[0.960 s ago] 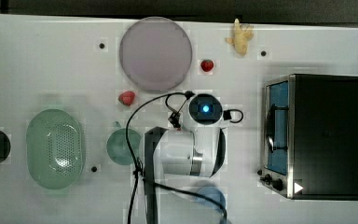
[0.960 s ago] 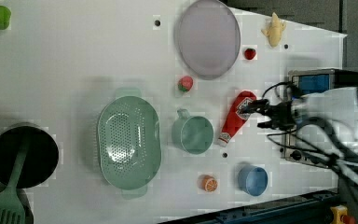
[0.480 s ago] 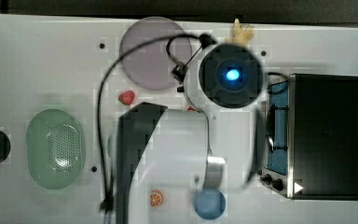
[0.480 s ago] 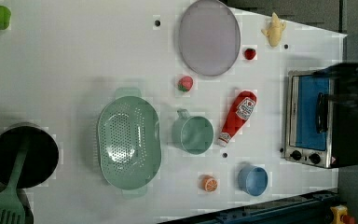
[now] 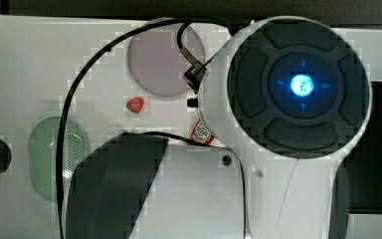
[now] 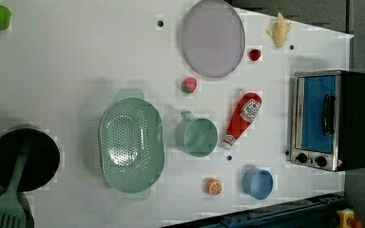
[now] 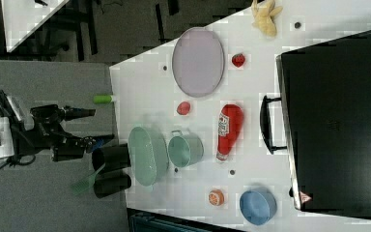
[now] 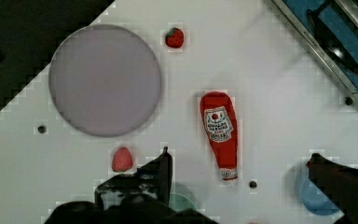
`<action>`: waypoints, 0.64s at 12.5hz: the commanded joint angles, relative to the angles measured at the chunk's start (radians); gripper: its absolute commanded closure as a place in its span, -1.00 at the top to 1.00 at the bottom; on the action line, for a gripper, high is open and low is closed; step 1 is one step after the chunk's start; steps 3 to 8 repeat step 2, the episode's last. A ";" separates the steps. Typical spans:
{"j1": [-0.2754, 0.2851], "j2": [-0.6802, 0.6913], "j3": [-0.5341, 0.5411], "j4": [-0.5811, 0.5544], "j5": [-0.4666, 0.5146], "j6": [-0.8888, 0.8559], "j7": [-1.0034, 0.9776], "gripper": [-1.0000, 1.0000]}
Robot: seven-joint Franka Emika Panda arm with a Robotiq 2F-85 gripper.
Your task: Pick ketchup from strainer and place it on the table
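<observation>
On the table (image 8: 270,116), the ketchup (image 8: 221,133) lies flat well below the spread gripper (image 8: 237,163) fingers.

Top view: ketchup bottle (image 5: 200,132) mostly hidden behind the arm (image 5: 288,99), a label scrap alone visible; strainer (image 5: 49,149) partly covered by the arm's dark link; plate (image 5: 154,64) overlapped at one side. Wrist view: blue cup (image 8: 314,198) and green cup (image 8: 182,198) cut off by finger (image 8: 161,170) and edge.

We see the ketchup (image 8: 219,133) lying flat on the worktop (image 8: 270,84), between the plate (image 8: 105,80) and oven (image 8: 335,42), the jaws spread wide.
</observation>
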 commanded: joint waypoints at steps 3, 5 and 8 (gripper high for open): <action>0.000 0.067 0.005 -0.011 0.001 -0.032 0.067 1.00; 0.000 0.067 0.005 -0.011 0.001 -0.032 0.067 1.00; 0.000 0.067 0.005 -0.011 0.001 -0.032 0.067 1.00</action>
